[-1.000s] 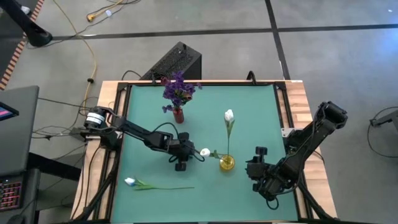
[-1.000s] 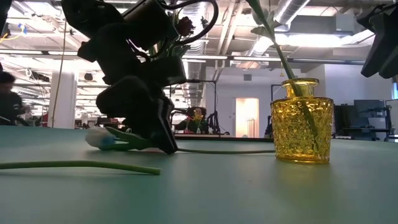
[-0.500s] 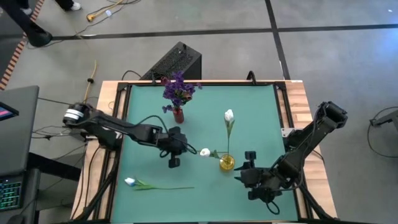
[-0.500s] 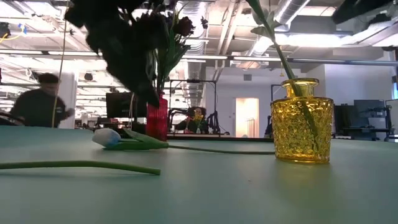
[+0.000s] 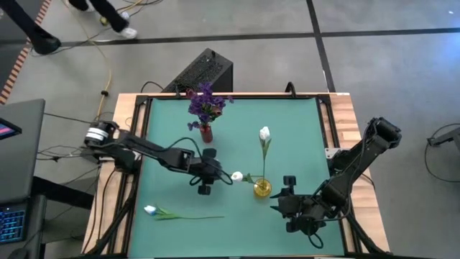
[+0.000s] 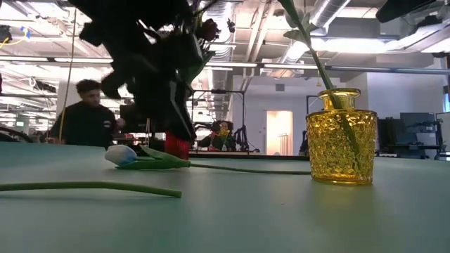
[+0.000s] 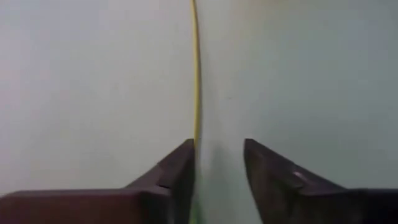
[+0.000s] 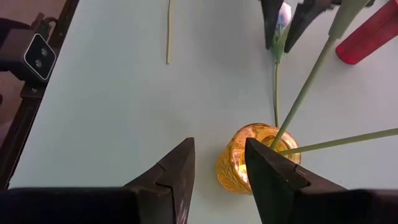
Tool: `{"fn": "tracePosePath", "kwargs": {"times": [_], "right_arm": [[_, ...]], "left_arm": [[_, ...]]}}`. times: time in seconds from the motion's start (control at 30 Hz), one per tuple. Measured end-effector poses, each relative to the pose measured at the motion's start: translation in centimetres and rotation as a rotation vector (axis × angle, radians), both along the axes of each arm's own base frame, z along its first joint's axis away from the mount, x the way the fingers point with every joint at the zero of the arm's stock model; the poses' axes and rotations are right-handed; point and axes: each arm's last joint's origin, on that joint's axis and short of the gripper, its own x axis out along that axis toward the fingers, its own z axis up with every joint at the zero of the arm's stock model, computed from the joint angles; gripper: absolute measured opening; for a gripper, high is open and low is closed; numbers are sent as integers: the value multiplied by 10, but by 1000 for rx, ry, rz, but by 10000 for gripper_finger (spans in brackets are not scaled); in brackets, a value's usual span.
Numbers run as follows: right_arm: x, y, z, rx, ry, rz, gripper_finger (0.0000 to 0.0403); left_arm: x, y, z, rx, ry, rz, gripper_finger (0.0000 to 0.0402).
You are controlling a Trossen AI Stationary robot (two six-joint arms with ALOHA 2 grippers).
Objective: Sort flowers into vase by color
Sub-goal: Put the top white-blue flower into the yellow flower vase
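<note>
The left hand (image 5: 215, 178) hangs low over the middle of the green tabletop (image 5: 172, 144), its two fingers (image 7: 177, 171) a little apart, with the thin green stem (image 7: 195, 74) of a lying blue-and-white flower (image 5: 236, 175) running up to the gap between them; whether they touch it cannot be told. The right hand (image 5: 282, 203) sits near the front right of the tabletop, just beside the yellow glass vase (image 5: 262, 188), fingers (image 8: 267, 168) apart and holding nothing.

Two white flowers and two blue-and-white ones show. One white flower stands upright in the yellow vase, its bud (image 5: 264, 132) well above the rim. The second also stands in the vase, leaning left with its bud beside the left hand. One blue-and-white flower lies alone near the front left edge, its stem stretching rightward. One bunch of purple blooms (image 5: 208, 103) stands in a red vase (image 5: 206, 133) toward the back, behind the left arm.

In the low view the dark left arm partly covers the red vase (image 6: 177, 144). A person (image 6: 88, 116) is in the room beyond.

A black box (image 5: 203, 71) sits on the floor behind the tabletop's back edge. The back right quarter and the strip between the two lying flowers offer bare green surface.
</note>
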Motion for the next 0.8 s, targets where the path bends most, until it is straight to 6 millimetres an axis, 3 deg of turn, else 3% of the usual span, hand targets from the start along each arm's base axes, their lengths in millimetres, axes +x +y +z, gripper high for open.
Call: {"fn": "tracePosePath", "kwargs": {"times": [0.2, 0.37, 0.6, 0.8], "right_arm": [[0, 0, 0, -6, 2, 5, 166], [0, 0, 0, -6, 1, 5, 166], [1, 0, 0, 0, -5, 3, 166], [1, 0, 0, 7, -9, -3, 166]], "left_arm": [[11, -1, -15, 10, -8, -1, 213], [13, 6, -31, -2, 46, 30, 239], [11, 16, -37, -77, 116, 51, 224], [7, 16, -39, -107, 164, 59, 142]]}}
